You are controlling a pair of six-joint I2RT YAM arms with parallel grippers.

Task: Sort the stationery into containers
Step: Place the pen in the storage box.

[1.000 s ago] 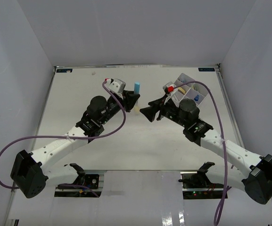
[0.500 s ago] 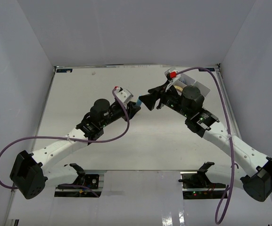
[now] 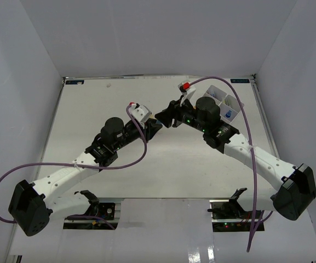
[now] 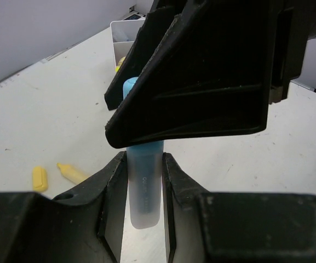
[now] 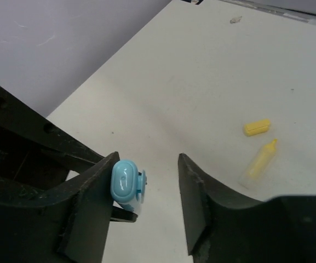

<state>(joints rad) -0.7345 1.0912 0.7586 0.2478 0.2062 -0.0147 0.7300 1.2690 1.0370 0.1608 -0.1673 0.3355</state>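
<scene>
White tabletop (image 3: pixel 92 109) spreads under the two arms, which reach in from the near edge and meet tip to tip near its middle. The white divided tray (image 3: pixel 215 91) stands at the far right of the table, just behind the right arm's wrist. A small blue item (image 3: pixel 229 114) lies in one of its compartments.

The left gripper (image 4: pixel 144 186) is clenched on a blue-capped marker (image 4: pixel 144 164). It grips the pale, translucent barrel between both fingers, and the blue end points out beyond the fingertips towards the other arm.

The right gripper (image 5: pixel 147 186) is closing, with its jaws standing on either side of that blue end. In the right wrist view one finger is just beside the cap, perhaps touching it, and the other is well apart from it.

On the bare table beyond the grippers lie a yellow-tipped marker (image 5: pixel 259 161) with a clear barrel and, just beside it, a loose yellow cap (image 5: pixel 257 127). The two are close but apart.
</scene>
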